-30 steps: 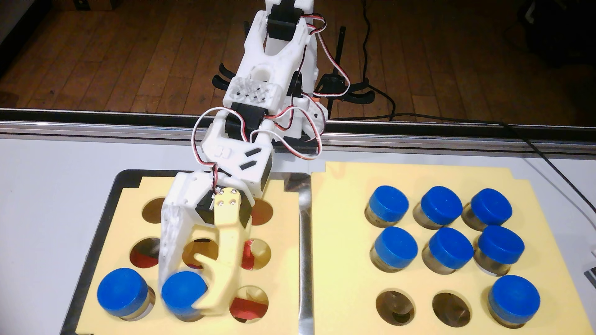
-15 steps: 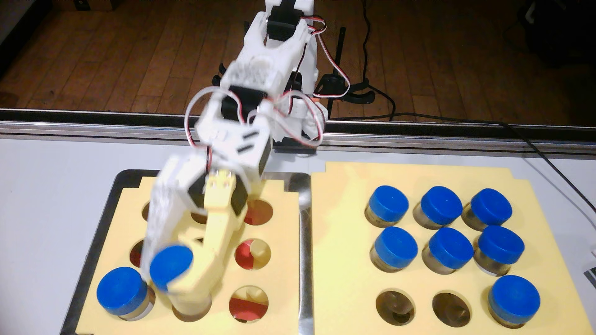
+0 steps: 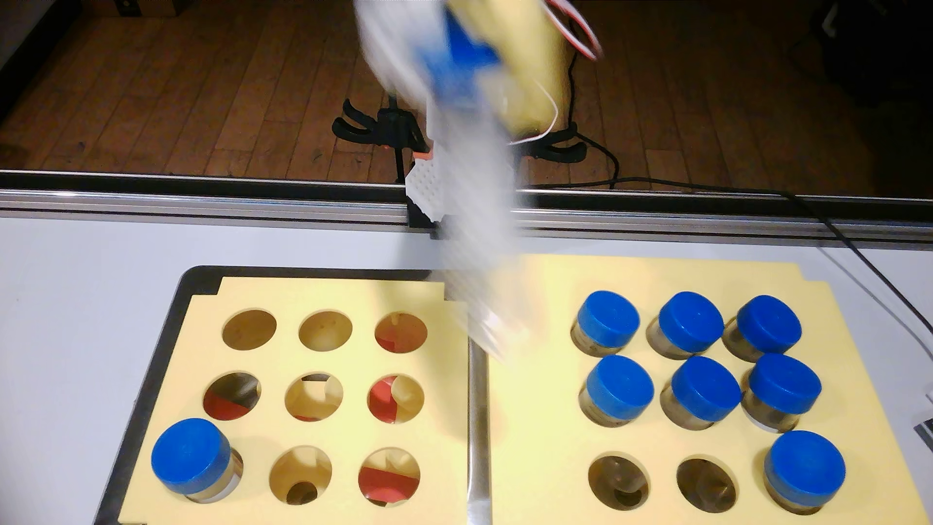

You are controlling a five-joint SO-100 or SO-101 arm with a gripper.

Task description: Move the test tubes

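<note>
The gripper [image 3: 467, 55] has risen from the left rack [image 3: 333, 293] to the top of the fixed view, heavily motion-blurred. The white finger and the yellow finger flank a blue-capped test tube [image 3: 457, 53], which sits between them; the fingers are closed on it. The front-middle hole [image 3: 300, 474] of the left rack, occupied a second ago, is now vacant. One capped tube [image 3: 189, 462] remains at that rack's front-left corner. Seven capped tubes [image 3: 702, 353] stand unchanged in the right rack [image 3: 535, 404] on the counter [image 3: 75, 303].
</note>
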